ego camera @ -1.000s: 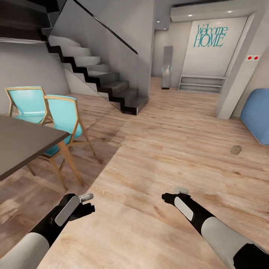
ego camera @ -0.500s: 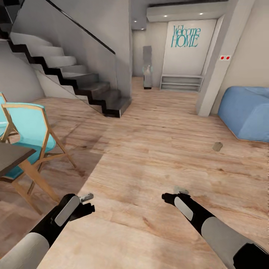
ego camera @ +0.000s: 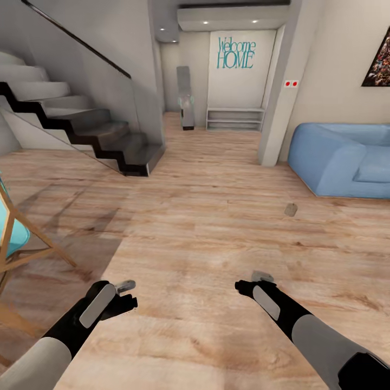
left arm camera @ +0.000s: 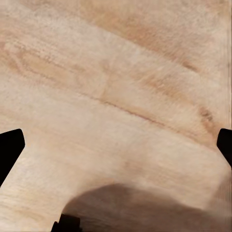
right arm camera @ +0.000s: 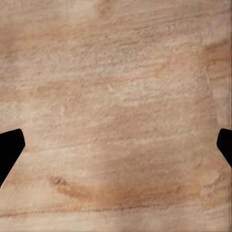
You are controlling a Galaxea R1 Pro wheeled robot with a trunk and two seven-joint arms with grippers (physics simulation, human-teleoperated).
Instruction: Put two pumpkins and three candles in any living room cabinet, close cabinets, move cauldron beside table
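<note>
Both arms hang low over the bare wooden floor, the left gripper and the right gripper held level with each other and well apart, neither one touching anything. In each wrist view the two dark fingertips sit at opposite edges of the picture with nothing but floorboards between them, so the jaws on both sides stand wide and empty; the right side's fingertips look the same. No pumpkin, candle, cauldron or cabinet can be seen from here. Ahead of the right jaws and off to their outer side, a small grey object lies alone on the floor, too small to make out. Beyond it a blue sofa sits against the wall, under the corner of a dark picture. Far ahead of the left jaws a staircase with dark step edges climbs away, and just outside that arm the wooden legs and turquoise seat of a chair poke in. Straight ahead, between the two arms, the floor runs clear to a hallway with a low grey shelf, a "Welcome HOME" sign above it, and a tall narrow grey stand beside it.
</note>
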